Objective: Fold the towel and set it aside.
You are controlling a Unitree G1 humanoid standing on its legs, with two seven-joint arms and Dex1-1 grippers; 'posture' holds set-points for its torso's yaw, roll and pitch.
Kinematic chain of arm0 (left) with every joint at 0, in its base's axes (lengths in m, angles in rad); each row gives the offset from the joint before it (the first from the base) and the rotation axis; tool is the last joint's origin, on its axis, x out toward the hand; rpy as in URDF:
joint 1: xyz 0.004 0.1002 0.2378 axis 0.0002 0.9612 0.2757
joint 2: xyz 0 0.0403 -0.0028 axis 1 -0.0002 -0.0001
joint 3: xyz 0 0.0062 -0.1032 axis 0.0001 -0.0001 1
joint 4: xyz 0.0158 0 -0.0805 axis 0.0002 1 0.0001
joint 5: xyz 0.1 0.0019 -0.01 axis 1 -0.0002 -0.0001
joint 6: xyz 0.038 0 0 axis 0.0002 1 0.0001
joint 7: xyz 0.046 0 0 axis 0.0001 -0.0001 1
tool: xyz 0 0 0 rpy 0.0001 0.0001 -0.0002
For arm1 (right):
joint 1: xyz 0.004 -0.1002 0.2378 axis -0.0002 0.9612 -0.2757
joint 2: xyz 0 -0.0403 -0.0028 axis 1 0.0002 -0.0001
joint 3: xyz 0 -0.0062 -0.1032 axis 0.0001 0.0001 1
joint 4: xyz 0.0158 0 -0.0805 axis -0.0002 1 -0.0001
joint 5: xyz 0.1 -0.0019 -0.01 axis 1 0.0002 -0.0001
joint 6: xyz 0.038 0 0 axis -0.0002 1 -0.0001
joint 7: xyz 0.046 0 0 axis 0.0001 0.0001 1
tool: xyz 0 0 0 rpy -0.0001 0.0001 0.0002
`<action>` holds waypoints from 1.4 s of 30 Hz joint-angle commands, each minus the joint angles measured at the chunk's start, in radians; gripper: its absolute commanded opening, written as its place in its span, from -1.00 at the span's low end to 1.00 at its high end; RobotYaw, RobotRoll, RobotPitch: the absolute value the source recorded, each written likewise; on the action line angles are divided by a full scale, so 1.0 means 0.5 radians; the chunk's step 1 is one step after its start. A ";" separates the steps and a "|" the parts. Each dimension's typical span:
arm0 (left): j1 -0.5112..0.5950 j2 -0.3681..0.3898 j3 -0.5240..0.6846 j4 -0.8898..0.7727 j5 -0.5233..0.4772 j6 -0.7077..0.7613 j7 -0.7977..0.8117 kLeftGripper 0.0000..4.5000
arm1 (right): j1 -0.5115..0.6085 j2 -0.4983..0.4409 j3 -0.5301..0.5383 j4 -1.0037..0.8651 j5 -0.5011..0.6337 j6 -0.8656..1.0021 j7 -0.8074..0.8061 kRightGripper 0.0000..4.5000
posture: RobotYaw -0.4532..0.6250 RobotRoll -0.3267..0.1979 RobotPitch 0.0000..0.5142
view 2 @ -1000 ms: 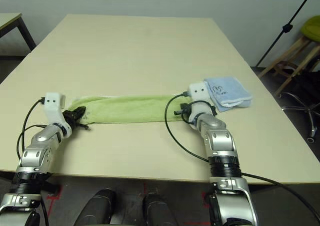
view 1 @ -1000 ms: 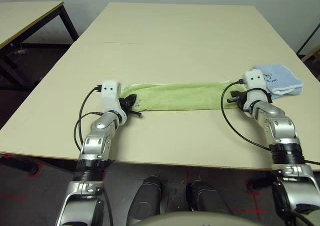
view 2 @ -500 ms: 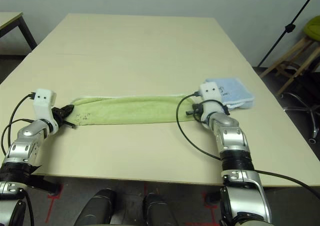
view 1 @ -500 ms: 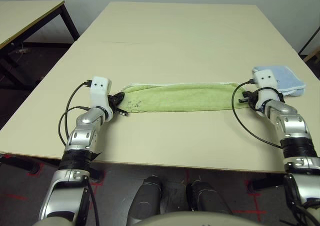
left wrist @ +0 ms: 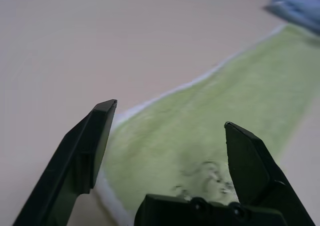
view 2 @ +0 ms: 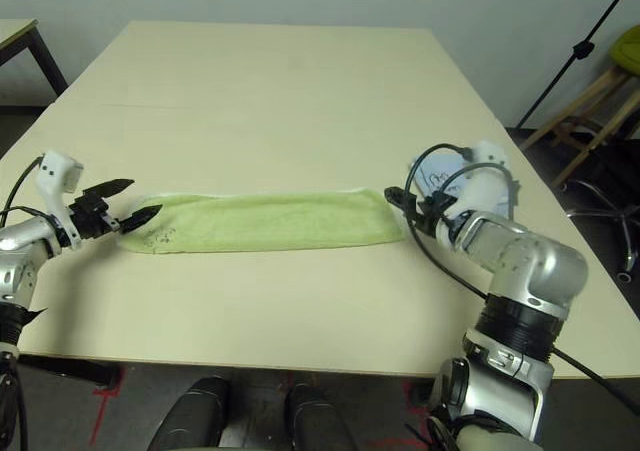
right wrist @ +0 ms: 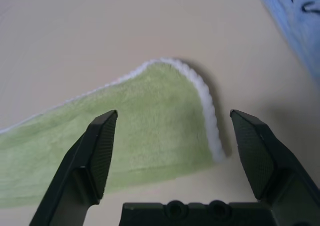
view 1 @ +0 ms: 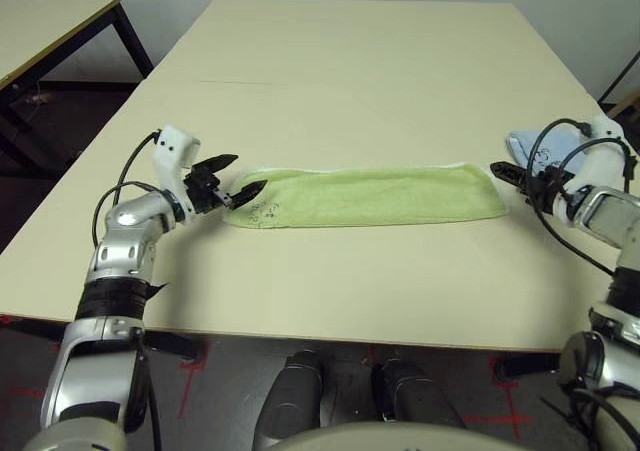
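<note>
The towel (view 1: 365, 196), light green with white edging, lies flat on the table (view 1: 350, 71) as a long narrow strip running left to right. A small dark logo (view 1: 265, 209) sits near its left end. My left gripper (view 1: 250, 170) is open just off that left end, one fingertip over the towel's corner, holding nothing. In the left wrist view the towel (left wrist: 225, 110) stretches away between the spread fingers (left wrist: 85, 156). My right gripper (view 2: 400, 206) is open at the towel's right end, empty. The right wrist view has the towel's rounded corner (right wrist: 125, 131) between its fingers (right wrist: 100, 151).
A small folded light blue cloth (view 1: 525, 151) lies beside the right gripper, near the table's right edge. A second table (view 1: 50, 21) stands at the far left. A stool (view 2: 620, 61) and a stand pole (view 2: 575, 56) are off to the right.
Both grippers have opened and let go of the towel's ends, drawing outward to left and right. The towel now lies stretched out longer and flatter.
</note>
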 commanded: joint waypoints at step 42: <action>-0.138 -0.019 -0.056 -0.067 -0.108 0.224 -0.374 1.00 | 0.076 -0.038 0.697 0.099 -0.144 -0.714 0.061 -0.98 | 0.01 0.25 -0.57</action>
